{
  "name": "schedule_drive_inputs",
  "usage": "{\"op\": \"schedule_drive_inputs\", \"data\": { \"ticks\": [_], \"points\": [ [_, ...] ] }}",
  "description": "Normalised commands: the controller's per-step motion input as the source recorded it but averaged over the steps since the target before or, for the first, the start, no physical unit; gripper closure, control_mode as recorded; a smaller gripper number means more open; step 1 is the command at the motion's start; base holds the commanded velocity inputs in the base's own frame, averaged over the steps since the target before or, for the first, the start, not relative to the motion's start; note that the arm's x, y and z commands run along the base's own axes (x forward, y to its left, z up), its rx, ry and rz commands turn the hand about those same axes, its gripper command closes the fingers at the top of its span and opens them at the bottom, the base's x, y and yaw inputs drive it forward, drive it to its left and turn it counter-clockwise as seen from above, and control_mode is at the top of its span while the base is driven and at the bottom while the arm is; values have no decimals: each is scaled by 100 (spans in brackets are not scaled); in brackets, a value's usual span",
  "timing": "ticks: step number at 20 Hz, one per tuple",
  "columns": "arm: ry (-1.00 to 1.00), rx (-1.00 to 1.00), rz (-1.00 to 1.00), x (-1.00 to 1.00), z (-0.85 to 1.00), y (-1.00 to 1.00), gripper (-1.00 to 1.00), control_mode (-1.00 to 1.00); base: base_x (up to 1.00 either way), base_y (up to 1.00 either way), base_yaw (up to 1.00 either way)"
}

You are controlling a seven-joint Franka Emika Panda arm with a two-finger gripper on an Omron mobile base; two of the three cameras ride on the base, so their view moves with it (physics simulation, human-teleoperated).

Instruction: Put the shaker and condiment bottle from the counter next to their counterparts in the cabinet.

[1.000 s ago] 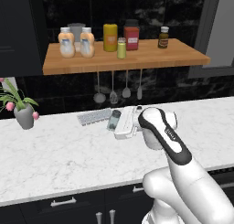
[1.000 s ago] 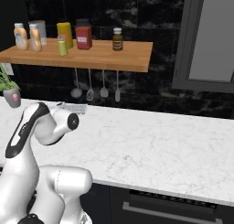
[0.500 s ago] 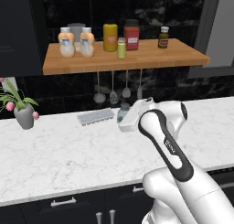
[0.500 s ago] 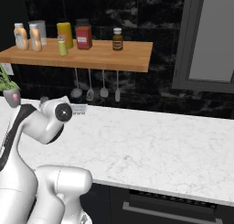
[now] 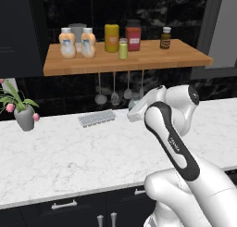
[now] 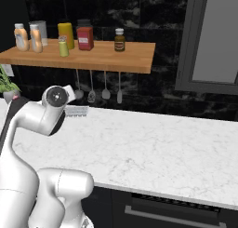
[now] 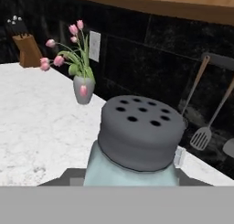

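Observation:
The pale teal shaker [image 7: 137,141] with its dark grey holed cap sits close up in the hand view, gripped low on its glass body. My gripper [image 5: 133,111] is shut on it, held above the white marble counter [image 5: 69,152] and below the wooden cabinet shelf [image 5: 139,61]. On the shelf's left end two squat orange bottles [image 5: 67,43] [image 5: 88,42] stand side by side. The yellow-green shaker [image 5: 122,49] with a silver cap stands mid-shelf, also seen from the right [image 6: 63,46].
A yellow canister [image 5: 111,37], a red jar [image 5: 133,36] and a brown bottle [image 5: 165,38] share the shelf. Utensils [image 5: 113,89] hang beneath it. A flower vase [image 5: 24,115] and a grey rack [image 5: 97,118] stand on the counter; a knife block [image 7: 27,54] is far left.
The arm has lifted and swung right, carrying the shaker up from near the counter toward the underside of the shelf. Everything on the shelf has stayed put.

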Motion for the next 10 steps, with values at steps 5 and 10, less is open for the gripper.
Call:
{"op": "schedule_drive_inputs", "data": {
  "ticks": [5, 10],
  "points": [
    [0, -3, -1, 0, 53, -20, 100, -100, 0, 0, 0],
    [0, 0, -3, 0, 70, -16, 100, -100, 0, 0, 0]
  ]
}}
